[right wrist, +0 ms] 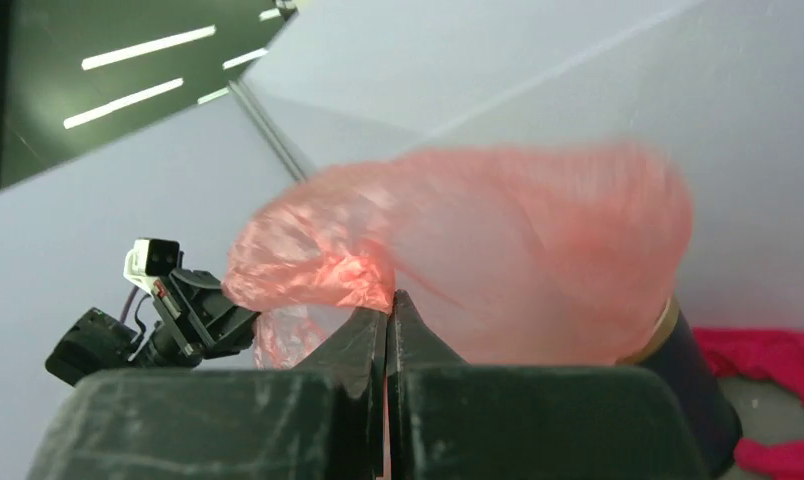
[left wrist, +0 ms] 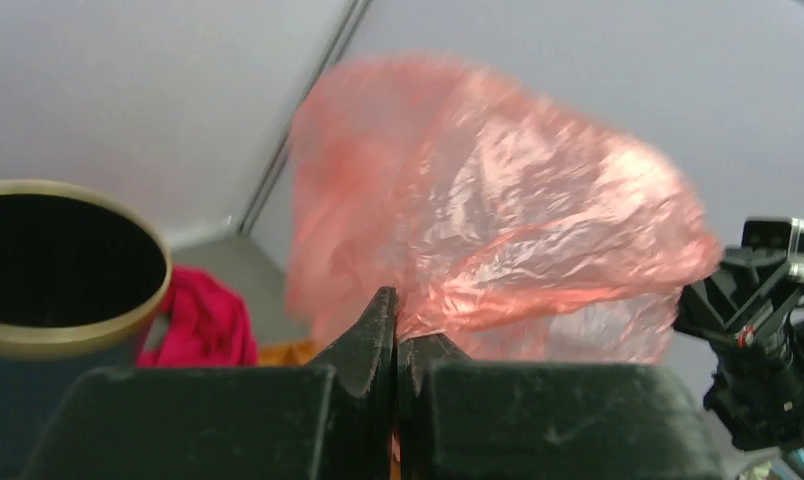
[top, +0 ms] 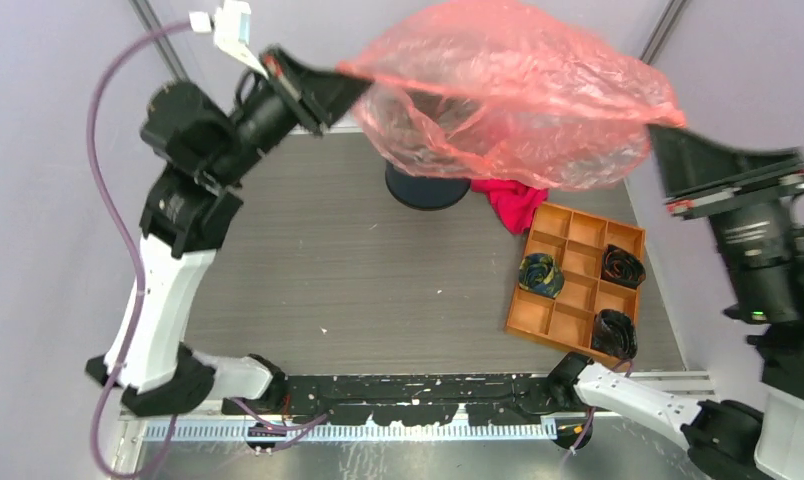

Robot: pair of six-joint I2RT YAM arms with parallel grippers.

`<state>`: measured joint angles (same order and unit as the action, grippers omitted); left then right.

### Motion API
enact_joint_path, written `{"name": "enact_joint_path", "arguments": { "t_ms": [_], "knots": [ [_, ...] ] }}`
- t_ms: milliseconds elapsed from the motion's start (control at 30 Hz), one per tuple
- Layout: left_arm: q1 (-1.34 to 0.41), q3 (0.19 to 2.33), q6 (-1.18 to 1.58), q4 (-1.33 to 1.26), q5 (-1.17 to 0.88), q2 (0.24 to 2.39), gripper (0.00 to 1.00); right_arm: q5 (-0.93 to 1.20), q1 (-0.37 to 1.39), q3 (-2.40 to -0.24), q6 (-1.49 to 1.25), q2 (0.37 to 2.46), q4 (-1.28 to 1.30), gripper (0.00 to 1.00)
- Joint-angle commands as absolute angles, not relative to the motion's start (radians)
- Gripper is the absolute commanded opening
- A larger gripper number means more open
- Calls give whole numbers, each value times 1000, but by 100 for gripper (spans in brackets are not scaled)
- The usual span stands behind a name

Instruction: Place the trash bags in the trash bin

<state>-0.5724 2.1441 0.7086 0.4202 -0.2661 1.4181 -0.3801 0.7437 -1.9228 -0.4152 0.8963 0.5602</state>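
Left gripper point(top: 350, 76) and right gripper point(top: 666, 126) each pinch one end of the trash bag point(top: 518, 90), hung in air above the trash bin point(top: 423, 192) (mostly hidden under it). Risk: ballooned film is wider than the bin and could drape over its rim. Long axis runs left-right, gripper to gripper

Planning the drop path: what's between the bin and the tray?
A crumpled magenta cloth lies between the bin and the tray, clearest in the top view.

translucent red-pink bag point(top: 518, 95), navy bin point(left wrist: 38, 330) (gold rim), magenta cloth point(top: 513, 203), orange tray point(top: 563, 285).
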Motion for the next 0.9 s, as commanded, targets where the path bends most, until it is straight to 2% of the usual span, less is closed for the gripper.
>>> {"name": "enact_joint_path", "arguments": {
  "t_ms": [0, 33, 133, 267, 367, 500, 733, 867],
  "knots": [
    [-599, 1611, 682, 373, -263, 1295, 1, -307, 745, -1500, -544, 971, 601, 1],
    [-611, 1488, 686, 363, -250, 1239, 1, -278, 748, -1335, -597, 966, 590, 1],
    [-695, 1188, 678, 356, -182, 1132, 0, -251, 826, -1016, -711, 970, 540, 1],
    [-852, 971, 674, 471, -21, 987, 0, -516, 1120, -876, -799, 978, 587, 1],
    [-924, 933, 688, 564, 71, 871, 1, -617, 1216, -937, -824, 953, 682, 1],
    [-939, 1008, 693, 694, 177, 762, 1, -721, 1232, -1123, -787, 947, 827, 1],
    [-938, 1207, 625, 749, 287, 850, 1, -909, 1231, -1361, -659, 1054, 936, 1],
    [-921, 1343, 567, 813, 502, 926, 1, -1038, 1164, -1449, -656, 1107, 1051, 1]
  ]
}}
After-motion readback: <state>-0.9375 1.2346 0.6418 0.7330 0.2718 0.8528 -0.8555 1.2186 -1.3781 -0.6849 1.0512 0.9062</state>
